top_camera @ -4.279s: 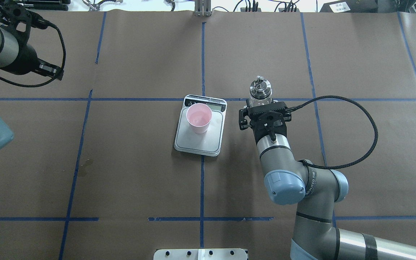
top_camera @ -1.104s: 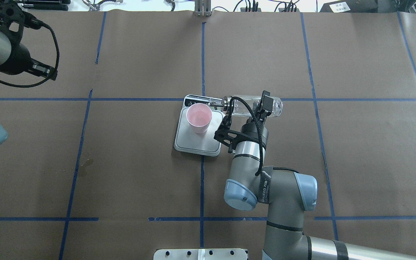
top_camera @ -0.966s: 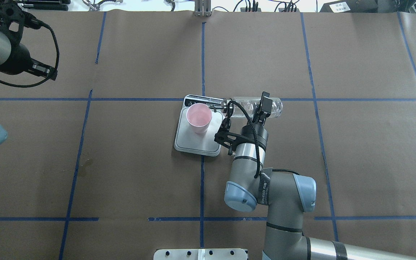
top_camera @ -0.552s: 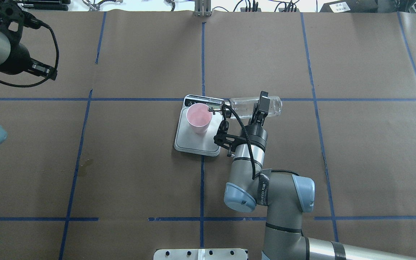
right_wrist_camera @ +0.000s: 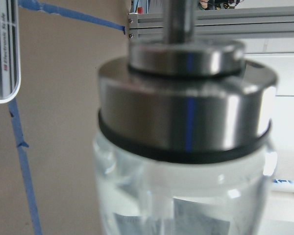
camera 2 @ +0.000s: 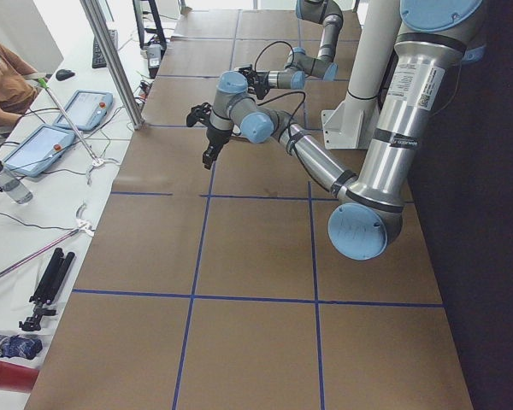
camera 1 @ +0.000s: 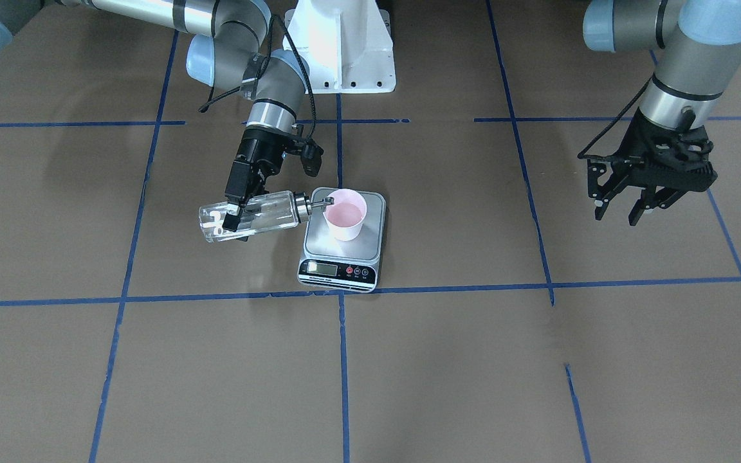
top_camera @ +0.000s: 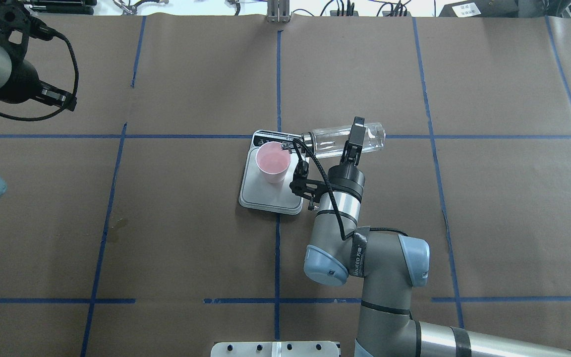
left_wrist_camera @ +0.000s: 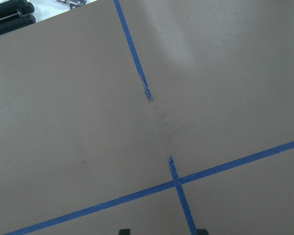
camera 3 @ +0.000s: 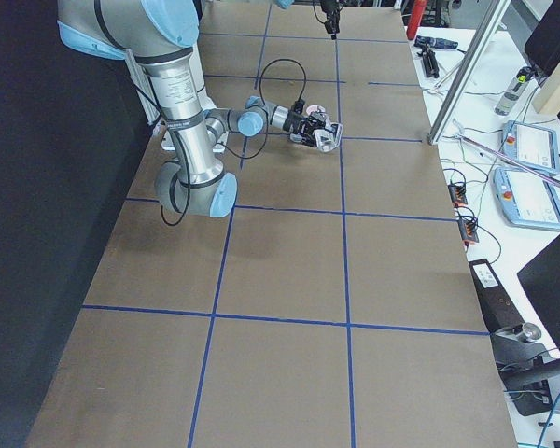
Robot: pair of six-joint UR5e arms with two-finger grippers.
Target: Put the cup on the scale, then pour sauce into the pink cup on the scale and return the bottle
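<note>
The pink cup (top_camera: 273, 161) stands upright on the silver-grey scale (top_camera: 268, 197), near its display end. My right gripper (top_camera: 354, 142) is shut on the clear glass bottle (top_camera: 332, 140) and holds it tipped on its side. Its metal spout (top_camera: 289, 145) is at the cup's rim. The front view shows the same: bottle (camera 1: 261, 217), cup (camera 1: 345, 217), scale (camera 1: 314, 242). The clear sauce is hard to see, and I cannot see a stream. The right wrist view is filled by the bottle's metal collar (right_wrist_camera: 186, 117). My left gripper (camera 1: 628, 209) is open and empty, far from the scale.
The table is covered in brown paper with blue tape lines (top_camera: 277, 74). A white robot base (camera 1: 341, 45) stands behind the scale. The left wrist view shows mostly paper and tape (left_wrist_camera: 176, 178). Operator tablets (camera 2: 43, 145) and cables lie off the table's edge.
The bottle was held upright above the table in my right gripper; now it is tipped sideways. In the last second its spout moved only slightly at the cup's rim. The left arm barely moved.
</note>
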